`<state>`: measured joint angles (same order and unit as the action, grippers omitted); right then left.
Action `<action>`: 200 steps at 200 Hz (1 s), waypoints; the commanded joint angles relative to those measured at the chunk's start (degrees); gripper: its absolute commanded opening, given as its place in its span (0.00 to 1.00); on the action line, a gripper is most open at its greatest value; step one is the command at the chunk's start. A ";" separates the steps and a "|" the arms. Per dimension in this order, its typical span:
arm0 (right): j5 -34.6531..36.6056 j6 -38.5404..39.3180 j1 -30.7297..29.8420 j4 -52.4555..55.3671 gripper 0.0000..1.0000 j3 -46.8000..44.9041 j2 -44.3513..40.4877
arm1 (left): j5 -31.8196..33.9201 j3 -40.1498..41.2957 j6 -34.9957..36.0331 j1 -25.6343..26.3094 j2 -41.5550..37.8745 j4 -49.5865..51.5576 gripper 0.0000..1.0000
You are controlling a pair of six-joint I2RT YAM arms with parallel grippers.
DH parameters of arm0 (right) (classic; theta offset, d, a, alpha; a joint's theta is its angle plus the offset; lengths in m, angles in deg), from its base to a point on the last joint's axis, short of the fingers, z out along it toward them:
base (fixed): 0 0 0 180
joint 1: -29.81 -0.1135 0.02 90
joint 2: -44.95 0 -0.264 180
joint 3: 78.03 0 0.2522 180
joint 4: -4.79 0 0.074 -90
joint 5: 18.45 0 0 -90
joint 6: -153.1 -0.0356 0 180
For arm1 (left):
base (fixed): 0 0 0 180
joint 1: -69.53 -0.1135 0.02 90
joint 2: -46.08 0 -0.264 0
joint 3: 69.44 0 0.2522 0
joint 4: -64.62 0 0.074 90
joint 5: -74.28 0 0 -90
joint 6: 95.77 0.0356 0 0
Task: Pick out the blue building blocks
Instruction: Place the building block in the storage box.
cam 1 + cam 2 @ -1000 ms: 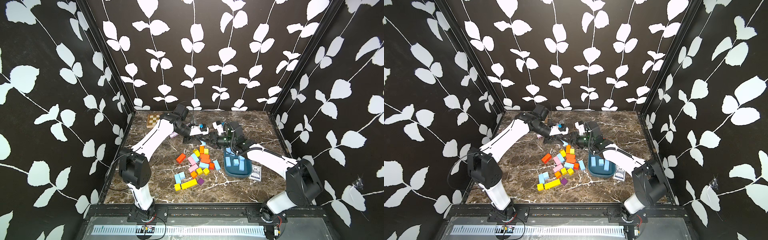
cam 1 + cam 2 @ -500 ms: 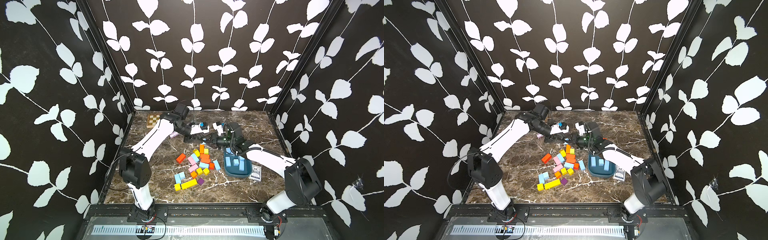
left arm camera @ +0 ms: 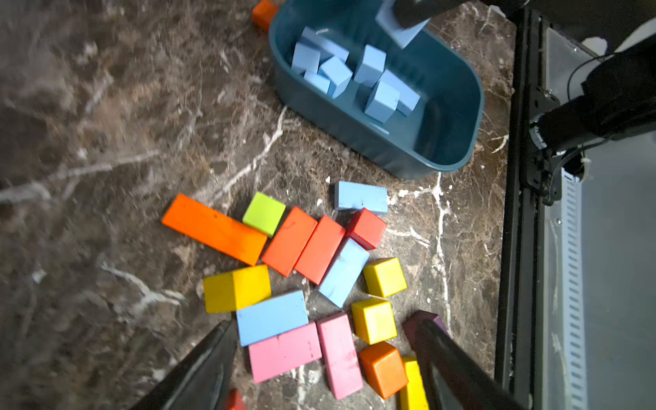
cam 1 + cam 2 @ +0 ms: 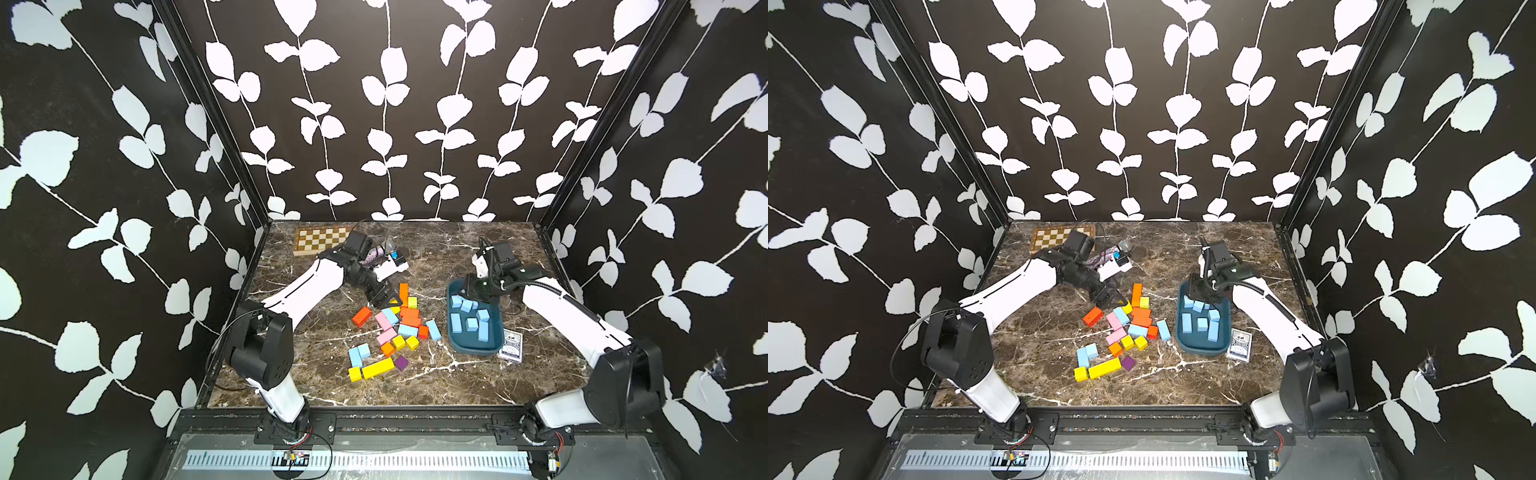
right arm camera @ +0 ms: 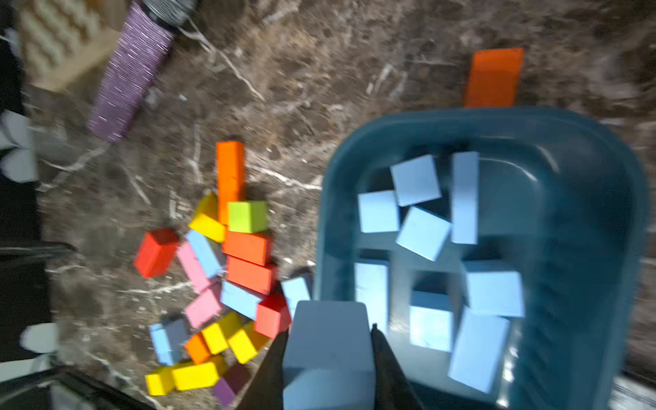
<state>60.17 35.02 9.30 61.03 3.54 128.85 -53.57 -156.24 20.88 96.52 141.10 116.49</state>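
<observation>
Blocks point(image 4: 456, 322) lie in tray point(image 4: 473, 351), right of pile point(image 4: 409, 316).

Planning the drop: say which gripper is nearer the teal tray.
Right: right gripper over the far end of the teal tray, holding a blue block; left gripper over the block pile.

You see left arm point(image 4: 309, 284): white shells, black joints, thin dark slits along the forearm | right arm point(image 4: 571, 309): same white and black, ribbed black hose point(image 4: 550, 286) along it | shoulders: bulky black housings, thin black wire loops | left gripper point(image 3: 324, 321), right gripper point(image 5: 328, 335): black tapered jaws
</observation>
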 commanded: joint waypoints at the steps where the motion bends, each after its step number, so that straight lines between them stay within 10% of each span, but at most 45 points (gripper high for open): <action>1: 10.32 8.77 0.12 13.00 0.13 3.56 3.86 | 0.95 3.61 -8.24 -0.18 -3.89 -5.27 0.82; 200: 16.22 12.97 6.00 12.78 0.20 13.91 20.22 | 5.95 5.89 -7.54 -0.20 -4.94 -5.55 0.84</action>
<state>75.45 47.04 14.98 72.81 15.76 148.04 -47.95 -151.23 12.84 96.45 137.69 111.00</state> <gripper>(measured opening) 0.295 0.838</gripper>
